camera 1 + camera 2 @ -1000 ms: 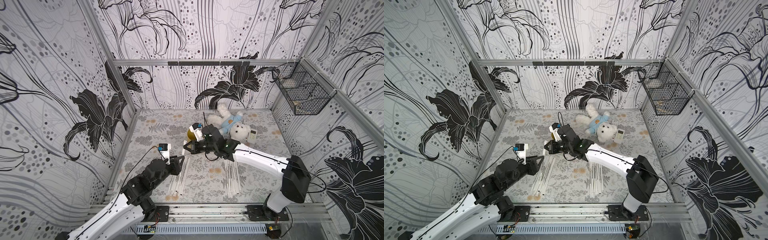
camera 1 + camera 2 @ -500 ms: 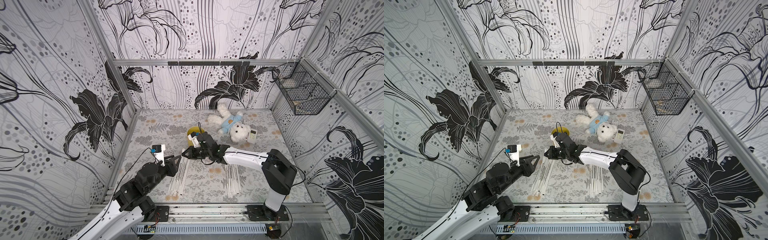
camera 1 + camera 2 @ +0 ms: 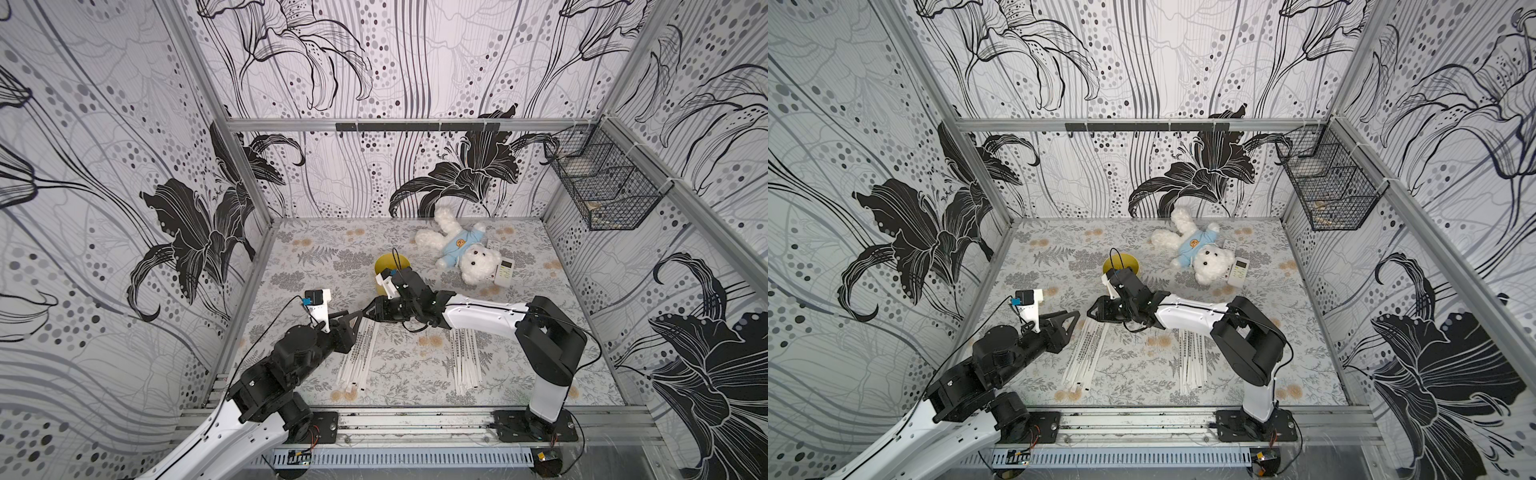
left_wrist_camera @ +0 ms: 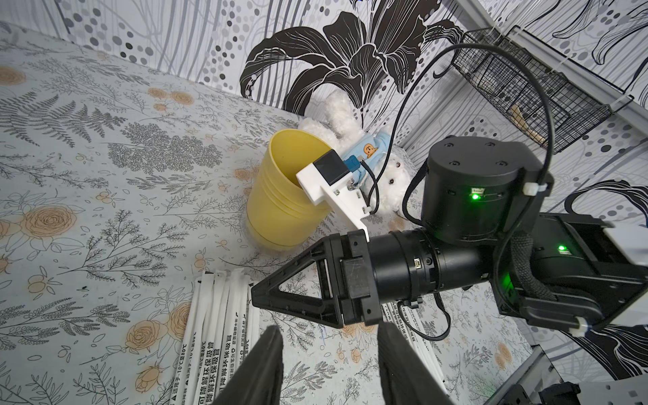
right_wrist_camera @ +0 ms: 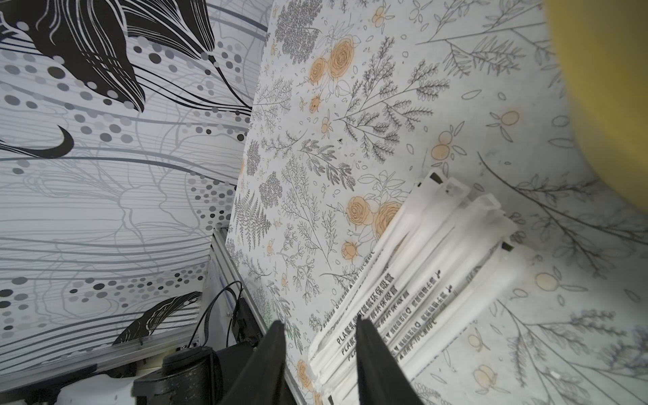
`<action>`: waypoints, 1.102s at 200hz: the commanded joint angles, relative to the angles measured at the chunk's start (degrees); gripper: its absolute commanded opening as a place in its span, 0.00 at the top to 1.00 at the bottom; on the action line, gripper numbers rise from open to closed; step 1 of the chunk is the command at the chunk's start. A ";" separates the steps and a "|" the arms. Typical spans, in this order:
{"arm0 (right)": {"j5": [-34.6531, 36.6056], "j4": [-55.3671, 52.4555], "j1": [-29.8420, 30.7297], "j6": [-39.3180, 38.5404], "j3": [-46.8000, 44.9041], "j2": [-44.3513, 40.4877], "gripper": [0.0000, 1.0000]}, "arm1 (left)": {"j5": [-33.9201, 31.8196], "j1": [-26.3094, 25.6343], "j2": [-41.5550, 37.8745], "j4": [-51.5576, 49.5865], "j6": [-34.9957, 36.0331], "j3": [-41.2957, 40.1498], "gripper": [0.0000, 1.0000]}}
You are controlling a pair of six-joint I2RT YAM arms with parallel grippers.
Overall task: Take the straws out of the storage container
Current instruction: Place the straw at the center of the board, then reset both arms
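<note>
The paper-wrapped straws at lower centre look light, thin and easily bent; pinch them mid-length. The left hand stands part open, the right hand parted, both empty.

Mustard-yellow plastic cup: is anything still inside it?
No straw pokes above the rim of the mustard-yellow plastic cup, and its visible inner wall is bare. The white wrist-camera bracket covers the cup's bottom. The white paper-wrapped straws lie outside it on the flower-printed tabletop.

The white paper-wrapped straws, printed with dark lettering, lie flat on the floor in two separate bundles, lower middle of both top views. The mustard-yellow cup stands upright just above them, near frame centre.
</note>
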 commanded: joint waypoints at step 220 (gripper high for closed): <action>46.73 45.64 -44.18 -47.98 -50.14 -33.20 0.35 | 1.96 39.70 53.52 92.90 27.68 -21.40 0.47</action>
